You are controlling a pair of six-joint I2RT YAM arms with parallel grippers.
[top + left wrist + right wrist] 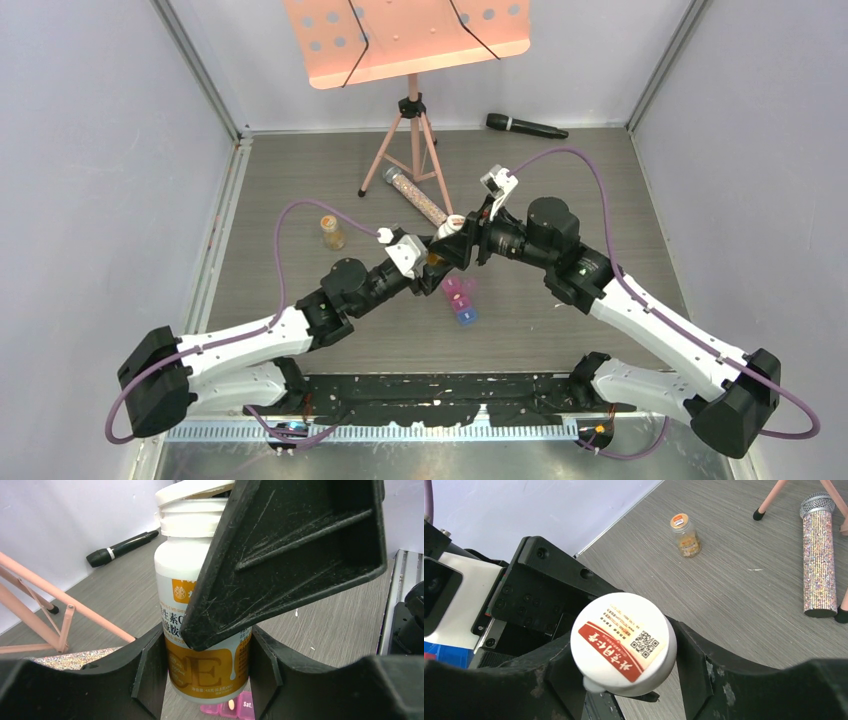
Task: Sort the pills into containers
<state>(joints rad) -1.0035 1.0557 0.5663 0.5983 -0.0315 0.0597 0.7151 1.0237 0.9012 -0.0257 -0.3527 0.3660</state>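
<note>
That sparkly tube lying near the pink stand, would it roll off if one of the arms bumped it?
Probably. The sparkly tube is a straight cylinder lying on its side on the smooth table, so a sideways nudge would likely set it rolling. The stand's leg nearby might stop it. It looks rigid rather than floppy, though its weight cannot be judged.

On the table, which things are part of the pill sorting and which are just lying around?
Part of the job:
- white pill bottle, held by the left gripper
- its cap, gripped by the right gripper
- pill box

Lying about:
- music stand
- black microphone
- glittery microphone
- small jar
</note>
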